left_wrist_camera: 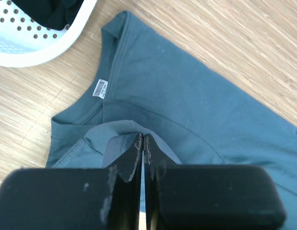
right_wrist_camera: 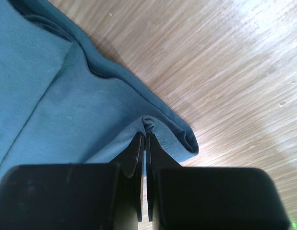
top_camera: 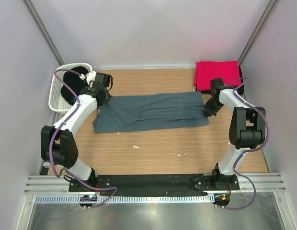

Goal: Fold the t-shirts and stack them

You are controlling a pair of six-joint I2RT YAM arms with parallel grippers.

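Left gripper (left_wrist_camera: 142,143) and right gripper (right_wrist_camera: 144,141) tightly pinch the blue-grey t-shirt's (top_camera: 153,112) ends; we should lay the fold down and let go, right gripper first.

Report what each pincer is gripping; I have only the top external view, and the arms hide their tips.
Observer: The left pincer is shut on a raised pinch of the blue-grey t-shirt, close to its collar.
Operator: Now confirm the right one.
Observer: The right pincer is shut on a pinch of the same shirt beside its rolled edge, near a corner.
Operator: Tell me which end is the neck.
Observer: The left arm's end: a white label shows inside the collar there.
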